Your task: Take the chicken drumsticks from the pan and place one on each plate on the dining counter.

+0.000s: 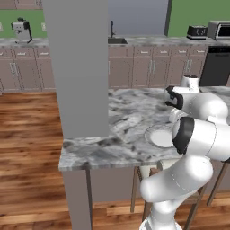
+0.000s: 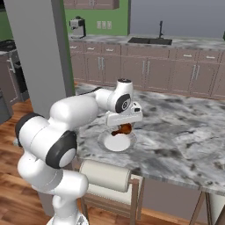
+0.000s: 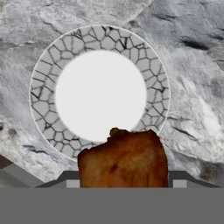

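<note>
The pincer (image 2: 124, 128) holds a chicken drumstick (image 2: 122, 129) between its two fingers, the jaws closed on the meat from both sides. In the hand view the drumstick (image 3: 124, 159) is a browned orange-brown lump at the bottom, with the two grey finger tips (image 3: 72, 181) just at its left and right. The pincer points down and hangs just above a plate (image 2: 116, 143); the meat does not seem to touch the plate, but I cannot tell this for sure.

The plate (image 3: 100, 94) is round, with a plain white middle and a rim with a cracked grey pattern. In the hand view the drumstick covers a part of its lower rim. The plate lies flat on the worktop (image 2: 176, 132), which is grey-and-white marbled stone. It is near the long edge on the robot's side, and not far from the square grey pillar (image 2: 37, 52) that stands at the end of the worktop. In the left base view the plate (image 1: 159, 136) is partly hidden behind the white arm.

Under this edge of the worktop stands a stool with a pale cushion (image 2: 105, 176). Well behind, a kitchen counter with brown cabinets (image 2: 145, 70) carries a sink (image 2: 149, 41) and a coffee machine (image 2: 77, 27).
</note>
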